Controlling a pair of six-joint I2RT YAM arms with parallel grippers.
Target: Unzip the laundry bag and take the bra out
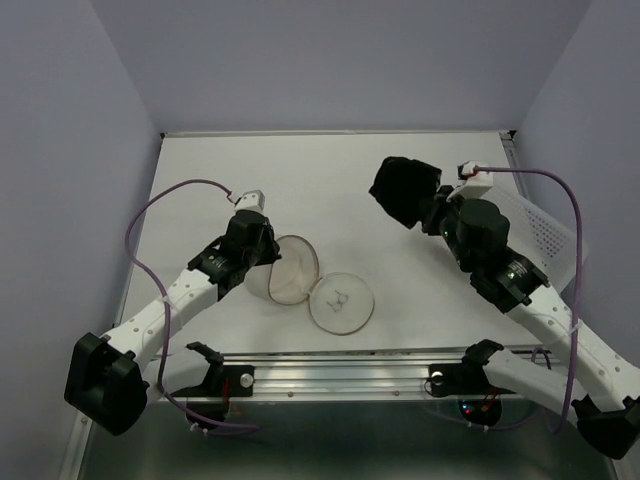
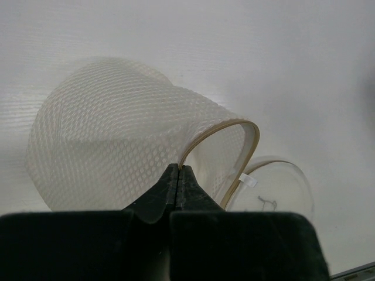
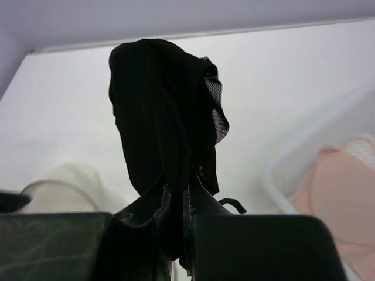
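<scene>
White table [image 1: 400, 180] runs from a metal rail [image 1: 340, 375] at the near edge back to pale lavender walls. Just beyond the rail the laundry bag [image 1: 300, 275] lies unzipped and spread in two round halves. One half lies flat on the table nearer the rail, clear enough to show a small dark mark [image 1: 341, 299]. The other half is tipped up on its edge at the left. The left tool [image 1: 266, 260] is clamped on that raised half. The left wrist view shows its tips [image 2: 177, 170] pressed together over the cream mesh [image 2: 117, 146], just beside the beige rim [image 2: 234, 132], and a small white tag [image 2: 248, 180] hangs at the join of the two halves. Farther back and to the right, well apart from the bag, the right tool [image 1: 425, 215] is lifted above the table with the bra [image 1: 402, 190] pinched between its fingers. It is a black cupped piece. In the right wrist view the bra [image 3: 158, 111] stands above the closed tips [image 3: 179, 187], with a strip of fine mesh trim at its edge and a thin loop of strap low down. At the table's right side lies a white perforated basket [image 1: 545, 235], and a pale pink garment [image 3: 343, 193] rests inside it.
</scene>
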